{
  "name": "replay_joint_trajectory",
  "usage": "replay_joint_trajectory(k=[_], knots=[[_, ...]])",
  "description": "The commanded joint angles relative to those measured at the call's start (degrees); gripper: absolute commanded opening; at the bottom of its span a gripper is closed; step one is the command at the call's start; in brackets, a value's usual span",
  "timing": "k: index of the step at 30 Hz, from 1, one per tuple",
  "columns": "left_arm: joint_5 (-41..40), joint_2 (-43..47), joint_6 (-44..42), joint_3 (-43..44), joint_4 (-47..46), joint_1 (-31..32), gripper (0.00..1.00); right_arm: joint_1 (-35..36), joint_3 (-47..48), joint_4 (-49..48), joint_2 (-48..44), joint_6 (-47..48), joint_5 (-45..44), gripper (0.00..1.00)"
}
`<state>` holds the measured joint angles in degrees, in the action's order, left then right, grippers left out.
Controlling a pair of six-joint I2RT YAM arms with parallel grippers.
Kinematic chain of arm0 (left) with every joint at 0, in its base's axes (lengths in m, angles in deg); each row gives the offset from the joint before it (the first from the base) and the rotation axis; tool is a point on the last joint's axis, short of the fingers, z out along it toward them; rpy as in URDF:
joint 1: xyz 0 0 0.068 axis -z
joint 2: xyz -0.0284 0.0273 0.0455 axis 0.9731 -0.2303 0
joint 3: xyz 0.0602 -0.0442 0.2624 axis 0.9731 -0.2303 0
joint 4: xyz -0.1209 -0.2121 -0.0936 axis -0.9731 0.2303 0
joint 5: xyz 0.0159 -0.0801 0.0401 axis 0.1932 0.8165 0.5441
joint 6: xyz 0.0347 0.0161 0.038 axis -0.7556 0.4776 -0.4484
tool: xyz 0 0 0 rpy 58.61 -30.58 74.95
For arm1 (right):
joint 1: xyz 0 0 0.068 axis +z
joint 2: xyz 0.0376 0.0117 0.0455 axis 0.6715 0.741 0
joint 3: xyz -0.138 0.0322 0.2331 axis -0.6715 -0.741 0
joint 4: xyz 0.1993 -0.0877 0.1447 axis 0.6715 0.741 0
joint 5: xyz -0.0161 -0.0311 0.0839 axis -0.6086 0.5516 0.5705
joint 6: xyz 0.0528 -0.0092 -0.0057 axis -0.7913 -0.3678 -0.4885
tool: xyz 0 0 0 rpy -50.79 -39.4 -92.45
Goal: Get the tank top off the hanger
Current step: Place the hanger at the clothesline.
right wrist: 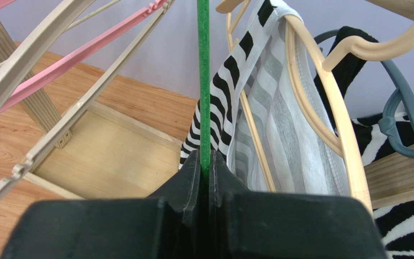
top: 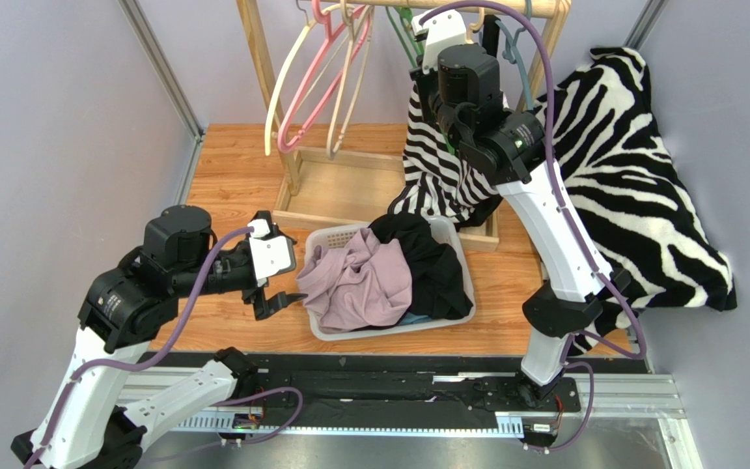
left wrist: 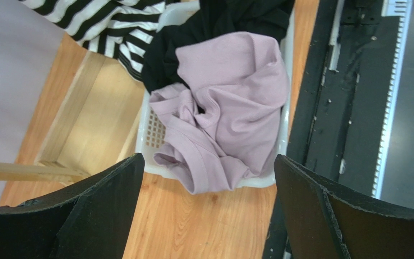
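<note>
Top external view: the right arm stretches up and far to the wooden rack (top: 255, 59), its end effector (right wrist: 205, 162) clenched on a green hanger (right wrist: 203, 81). The striped tank top (right wrist: 279, 124) hangs on a cream hanger (right wrist: 346, 129) just right of it. The left arm bends low, its end effector (top: 273, 264) released, left of the basket (top: 335, 232) on the surface (top: 232, 176).
</note>
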<state>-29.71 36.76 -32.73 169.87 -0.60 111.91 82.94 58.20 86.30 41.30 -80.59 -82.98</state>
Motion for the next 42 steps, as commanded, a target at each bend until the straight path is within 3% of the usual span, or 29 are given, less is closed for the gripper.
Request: replay_joint_trajectory(k=[1,20,21,25,29,33,42], knots=[[2.6,-0.04,-0.65,1.58,3.74,0.2,0.98,-0.67,2.5,-5.31,1.72,1.61,-0.41,0.0],[-2.41,0.31,0.49,3.52,0.22,-0.42,0.99,-1.12,-4.45,-4.53,3.39,-9.99,11.71,0.0],[-3.89,0.23,0.75,3.34,-0.21,-0.5,0.99,-0.59,-4.27,-4.18,3.31,-10.25,12.59,0.02],[-6.63,-0.04,1.19,3.08,-1.45,-0.68,0.99,-0.23,-5.32,-3.03,0.41,-10.08,13.83,0.33],[-6.63,-0.39,1.37,3.17,-1.54,-0.86,0.99,-0.58,-10.76,-5.31,-7.31,-5.44,10.32,0.45],[-6.63,-0.48,1.37,2.64,-1.8,-1.38,0.99,-5.31,-11.65,-5.23,-13.99,-5.07,9.87,0.51],[-5.84,-1.36,1.81,2.64,-1.89,-2.0,0.99,-15.17,-19.56,-4.96,-19.99,-6.48,16.11,0.51]])
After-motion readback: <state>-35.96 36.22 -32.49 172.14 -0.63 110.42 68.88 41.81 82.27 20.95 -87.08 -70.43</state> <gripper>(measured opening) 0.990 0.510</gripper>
